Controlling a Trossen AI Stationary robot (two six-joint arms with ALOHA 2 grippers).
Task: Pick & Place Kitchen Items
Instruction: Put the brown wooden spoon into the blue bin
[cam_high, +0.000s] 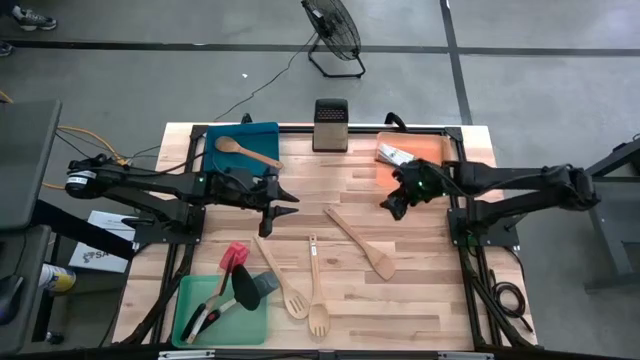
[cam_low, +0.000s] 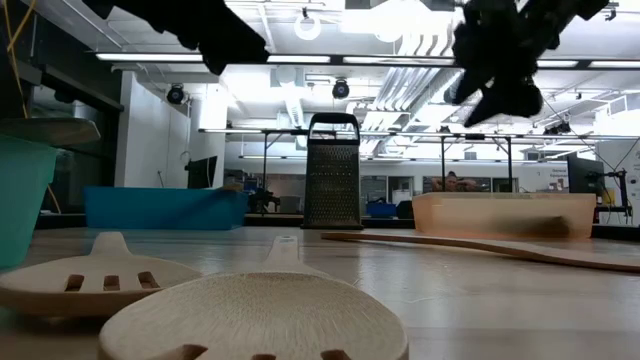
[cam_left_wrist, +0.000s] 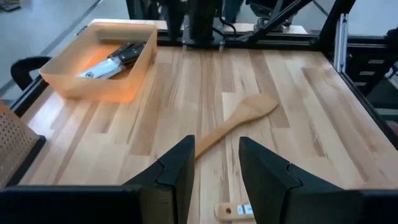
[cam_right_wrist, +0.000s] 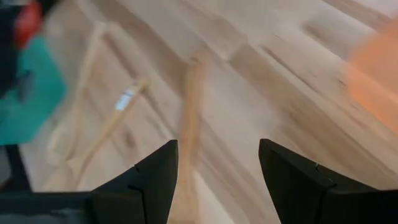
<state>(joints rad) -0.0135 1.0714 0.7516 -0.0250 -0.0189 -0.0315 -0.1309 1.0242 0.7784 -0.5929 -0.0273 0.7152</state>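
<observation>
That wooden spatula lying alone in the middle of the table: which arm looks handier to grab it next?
Probably the right one. Its tool hangs open, empty, just beside the wooden spatula, whose handle points away from it. The left tool, also open and empty, hangs farther from it, nearer the slotted wooden spoons.

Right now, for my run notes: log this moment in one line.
left gripper: open, empty, mid-table | right gripper: open, empty, by orange tray | wooden spatula: on table

Around my table a grey concrete floor (cam_high: 540, 25) is spreading, a black fan (cam_high: 333, 32) is standing, and ceiling lights (cam_low: 160, 57) are shining.
</observation>
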